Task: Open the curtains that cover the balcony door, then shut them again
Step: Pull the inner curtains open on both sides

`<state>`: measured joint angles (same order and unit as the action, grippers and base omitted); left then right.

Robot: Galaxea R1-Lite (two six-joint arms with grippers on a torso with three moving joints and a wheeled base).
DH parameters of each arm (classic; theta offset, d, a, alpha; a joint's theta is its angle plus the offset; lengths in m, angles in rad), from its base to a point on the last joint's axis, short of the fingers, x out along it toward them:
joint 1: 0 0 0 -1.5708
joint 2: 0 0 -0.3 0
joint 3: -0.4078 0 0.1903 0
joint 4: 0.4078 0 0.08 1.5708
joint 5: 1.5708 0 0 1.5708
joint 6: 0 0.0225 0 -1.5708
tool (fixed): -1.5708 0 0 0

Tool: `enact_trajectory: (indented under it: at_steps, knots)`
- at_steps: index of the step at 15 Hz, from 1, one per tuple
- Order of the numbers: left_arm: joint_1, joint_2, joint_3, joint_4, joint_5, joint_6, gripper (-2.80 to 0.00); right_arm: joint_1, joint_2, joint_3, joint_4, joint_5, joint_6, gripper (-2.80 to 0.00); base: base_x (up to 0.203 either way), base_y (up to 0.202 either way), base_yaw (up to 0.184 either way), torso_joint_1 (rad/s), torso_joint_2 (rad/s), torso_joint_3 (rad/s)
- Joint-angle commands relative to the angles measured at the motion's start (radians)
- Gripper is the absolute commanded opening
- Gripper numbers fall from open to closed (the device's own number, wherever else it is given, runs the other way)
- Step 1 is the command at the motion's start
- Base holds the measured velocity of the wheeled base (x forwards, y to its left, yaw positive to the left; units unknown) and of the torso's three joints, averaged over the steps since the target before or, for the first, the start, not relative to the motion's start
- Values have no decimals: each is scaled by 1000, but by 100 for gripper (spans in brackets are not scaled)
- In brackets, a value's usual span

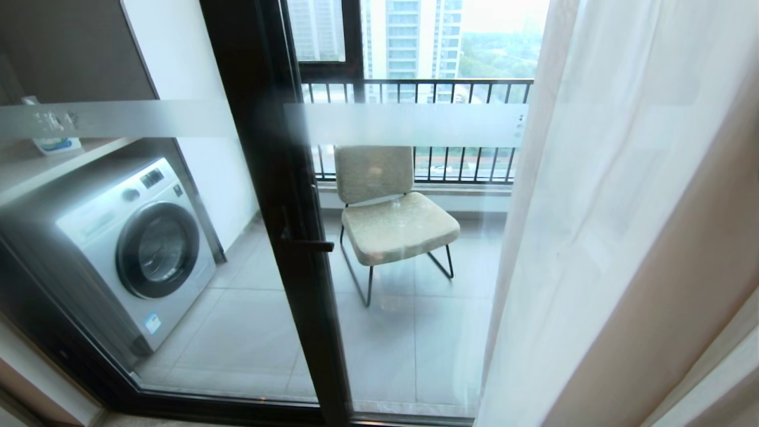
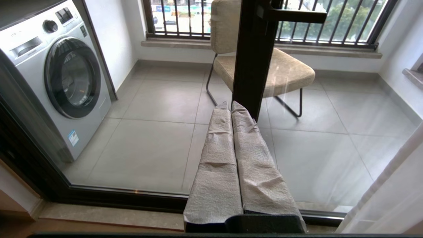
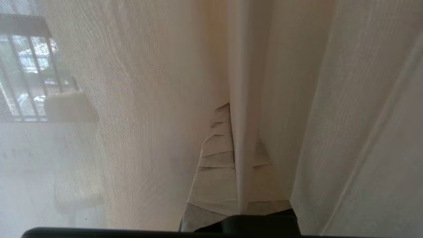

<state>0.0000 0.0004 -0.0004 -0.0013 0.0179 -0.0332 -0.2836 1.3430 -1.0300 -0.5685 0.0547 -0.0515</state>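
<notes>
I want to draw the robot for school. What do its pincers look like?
Each pincer has two long flat fingers wrapped in crinkly pale grey-white padding, narrowing toward the tips and joined to a black base. The left pincer shows them side by side; a curtain fold covers the middle of the right pincer. No cables or markings show.

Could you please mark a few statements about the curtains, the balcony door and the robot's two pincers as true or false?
1. The sheer curtain covers the whole balcony door. False: it hangs at the right, most glass bare.
2. The right pincer is shut on a fold of the sheer curtain. True.
3. The left pincer holds the door handle. False: it is shut on nothing.
4. A chair stands on the balcony. True.
5. The washing machine door is open. False: it is closed.
</notes>
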Motion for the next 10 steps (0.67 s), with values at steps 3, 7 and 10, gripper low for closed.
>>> enact_trajectory:
  at_steps: [3,7,10]
  knots:
    - [0,0,-1,0,1,-1,-280,0,4,2,-2,2,-1,-280,0,-189,0,2,2,2]
    - [0,0,0,0,1,-1,-280,0,8,2,-4,1,-1,-280,0,-191,1,-2,2,3]
    - [0,0,-1,0,1,-1,-280,0,8,4,-3,1,-1,-280,0,-194,0,1,1,0]
